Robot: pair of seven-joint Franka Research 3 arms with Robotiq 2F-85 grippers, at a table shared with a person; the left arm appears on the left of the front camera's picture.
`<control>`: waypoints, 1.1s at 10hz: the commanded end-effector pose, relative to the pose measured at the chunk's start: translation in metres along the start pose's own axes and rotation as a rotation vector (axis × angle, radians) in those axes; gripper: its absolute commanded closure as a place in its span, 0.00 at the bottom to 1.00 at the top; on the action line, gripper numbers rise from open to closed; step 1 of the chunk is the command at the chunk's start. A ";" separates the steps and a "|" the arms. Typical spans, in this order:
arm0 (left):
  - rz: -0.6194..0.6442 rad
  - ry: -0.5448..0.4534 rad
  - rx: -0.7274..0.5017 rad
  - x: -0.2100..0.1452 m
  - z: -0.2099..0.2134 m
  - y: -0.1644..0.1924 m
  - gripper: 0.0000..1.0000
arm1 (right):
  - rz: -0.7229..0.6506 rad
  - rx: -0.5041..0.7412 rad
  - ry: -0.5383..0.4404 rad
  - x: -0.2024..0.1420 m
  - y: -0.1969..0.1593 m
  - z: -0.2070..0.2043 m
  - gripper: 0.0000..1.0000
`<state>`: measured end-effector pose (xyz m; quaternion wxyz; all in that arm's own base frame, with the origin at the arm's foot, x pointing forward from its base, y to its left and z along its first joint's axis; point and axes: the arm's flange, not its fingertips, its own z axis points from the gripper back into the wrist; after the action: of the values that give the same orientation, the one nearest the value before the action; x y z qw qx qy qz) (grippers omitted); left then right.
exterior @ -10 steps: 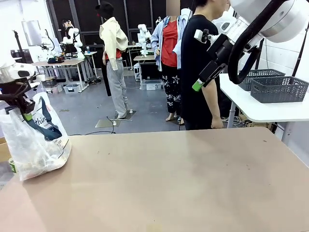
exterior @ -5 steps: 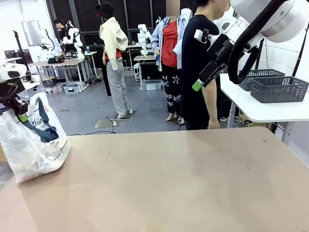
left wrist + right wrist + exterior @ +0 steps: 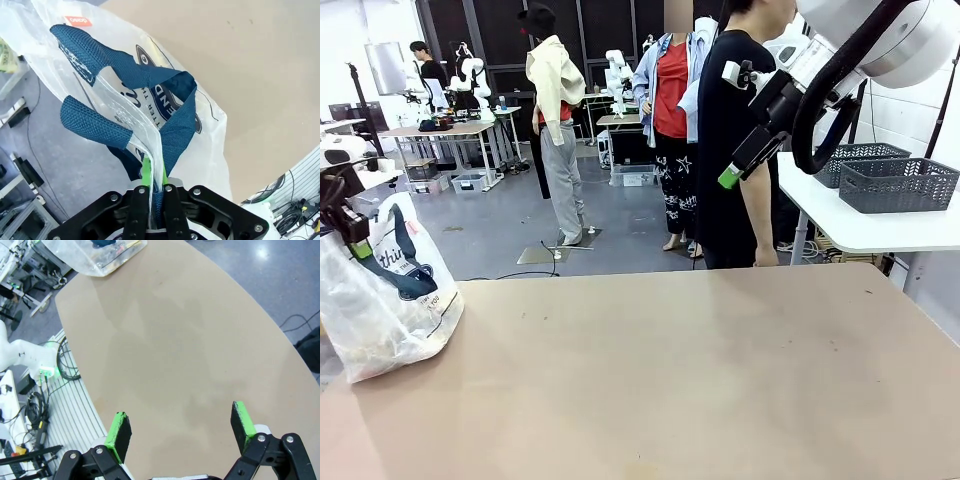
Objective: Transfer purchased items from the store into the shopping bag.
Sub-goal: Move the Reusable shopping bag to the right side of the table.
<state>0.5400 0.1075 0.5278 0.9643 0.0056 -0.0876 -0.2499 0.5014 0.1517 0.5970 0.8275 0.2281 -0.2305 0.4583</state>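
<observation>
**Hanging bag at table's left edge — slip/spill risk**

Holding status: shopping bag (image 3: 390,300) sits at the far left edge of the table (image 3: 700,380), its bottom partly overhanging that edge, weight carried by the left gripper (image 3: 355,245). Left jaws clenched on one navy strap handle (image 3: 172,120) plus a pinch of plastic film; the second strap (image 3: 92,125) hangs loose beside it.

Risks:
- Grip is on a thin strap fold and slick film; a jerk could pull it free and the bag drops off the table edge.
- Bag hangs from one strap only, so it may tilt and spill the purchased items (image 3: 380,345).

Right gripper (image 3: 180,432) is high above the table's right side, jaws released, nothing between the pads.

Hard to read: items are just a pale blur through the plastic, probably small packets. Bag mouth is hidden. Left gripper is cut off by the frame edge in the front view.
</observation>
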 end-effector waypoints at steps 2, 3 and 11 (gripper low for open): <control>0.000 0.000 0.000 0.000 0.000 0.000 1.00 | 0.000 0.005 -0.002 -0.001 -0.001 0.000 0.00; 0.000 0.000 0.000 0.000 0.000 0.000 1.00 | 0.000 0.005 -0.002 -0.001 -0.001 0.000 0.00; -0.004 -0.006 0.015 0.007 0.014 -0.012 0.00 | 0.000 0.005 -0.002 -0.001 -0.001 0.000 0.00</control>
<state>0.5397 0.0984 0.5370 0.9618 0.0090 -0.0942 -0.2567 0.5013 0.1518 0.5970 0.8275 0.2281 -0.2304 0.4584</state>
